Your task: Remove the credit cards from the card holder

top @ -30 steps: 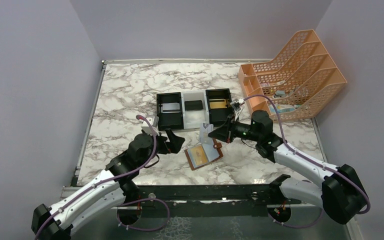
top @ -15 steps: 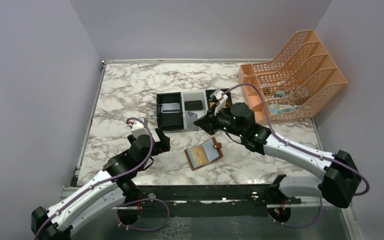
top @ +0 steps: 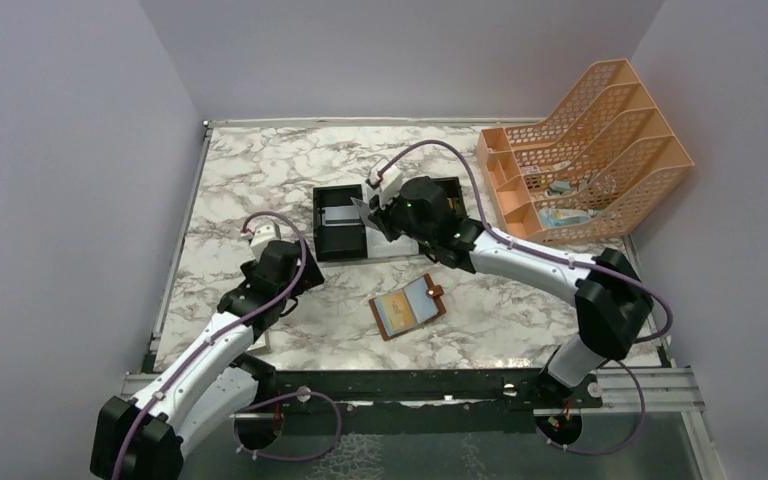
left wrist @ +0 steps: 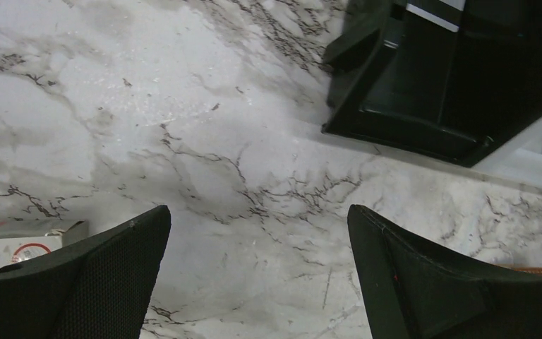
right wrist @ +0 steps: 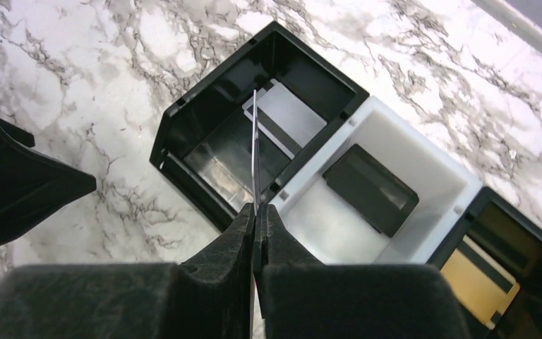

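**Grey card pinched above the tray**

A glossy marble-patterned table top [top: 260, 170] carries a peach plastic lattice file rack [top: 600, 140] at its far right and a black-white-black three-compartment plastic tray [top: 318, 228] mid-table. The left gripper [left wrist: 257, 233] hovers by the tray's near-left corner, textured black jaws spread wide — nothing between them. The right gripper [right wrist: 256, 212] clamps a thin grey plastic card [right wrist: 255, 152] edge-on over the left black compartment. The small brown leather card holder [top: 407, 307] lies open on the marble, near the tray — a tan card [top: 397, 313] showing inside.
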You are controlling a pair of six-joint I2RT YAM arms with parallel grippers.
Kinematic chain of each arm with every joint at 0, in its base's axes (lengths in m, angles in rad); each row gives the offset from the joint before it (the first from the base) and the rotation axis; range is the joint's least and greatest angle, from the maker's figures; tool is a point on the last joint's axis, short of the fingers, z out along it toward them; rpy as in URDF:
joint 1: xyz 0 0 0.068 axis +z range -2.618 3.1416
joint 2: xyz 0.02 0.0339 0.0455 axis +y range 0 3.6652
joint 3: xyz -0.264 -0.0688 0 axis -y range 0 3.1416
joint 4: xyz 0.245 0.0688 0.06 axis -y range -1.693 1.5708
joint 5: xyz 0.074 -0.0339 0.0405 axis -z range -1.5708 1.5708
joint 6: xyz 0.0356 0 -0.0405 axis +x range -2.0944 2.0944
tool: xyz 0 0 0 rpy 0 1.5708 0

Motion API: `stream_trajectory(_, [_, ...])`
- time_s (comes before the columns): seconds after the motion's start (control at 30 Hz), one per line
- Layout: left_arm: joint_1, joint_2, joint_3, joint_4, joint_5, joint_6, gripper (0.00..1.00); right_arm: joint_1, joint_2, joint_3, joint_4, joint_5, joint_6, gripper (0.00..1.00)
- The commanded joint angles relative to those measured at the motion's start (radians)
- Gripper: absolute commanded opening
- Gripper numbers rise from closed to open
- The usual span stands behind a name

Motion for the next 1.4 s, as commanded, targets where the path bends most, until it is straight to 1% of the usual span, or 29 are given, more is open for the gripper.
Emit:
stream_trajectory(0.0, [0.140,0.037,0.019,0.085,0.184,0.044,0.99,0.007,0.097,0.129,-0.029,0.017,-0.079,0.01])
stream_trajectory(0.07, [0.182,0.018,0.027,0.090,0.201,0.042,0.99,0.007,0.153,0.203,-0.068,-0.002,-0.083,0.01])
stream_trajectory(0.17, [0.210,-0.032,0.046,0.072,0.161,0.038,0.99,0.008,0.231,0.277,-0.079,-0.009,-0.095,0.01])
stream_trajectory(0.27, [0.215,-0.072,0.056,0.059,0.128,0.029,0.99,0.008,0.318,0.349,-0.087,-0.008,-0.117,0.01])
stream_trajectory(0.4, [0.216,-0.118,0.049,0.059,0.111,0.019,0.99,0.008,0.421,0.463,-0.137,0.006,-0.153,0.01])
stream_trajectory(0.57, [0.216,-0.176,0.043,0.038,0.065,0.013,0.99,0.015,0.522,0.580,-0.197,0.054,-0.216,0.01])
stream_trajectory(0.83, [0.216,-0.217,0.045,0.023,0.037,-0.002,0.99,0.021,0.603,0.639,-0.227,0.159,-0.368,0.01])
stream_trajectory(1.13, [0.216,-0.218,0.051,0.026,0.021,0.005,0.99,0.030,0.687,0.706,-0.230,0.174,-0.514,0.01])
stream_trajectory(1.37, [0.216,-0.222,0.043,0.030,0.021,0.007,0.99,0.046,0.754,0.738,-0.207,0.245,-0.634,0.01])
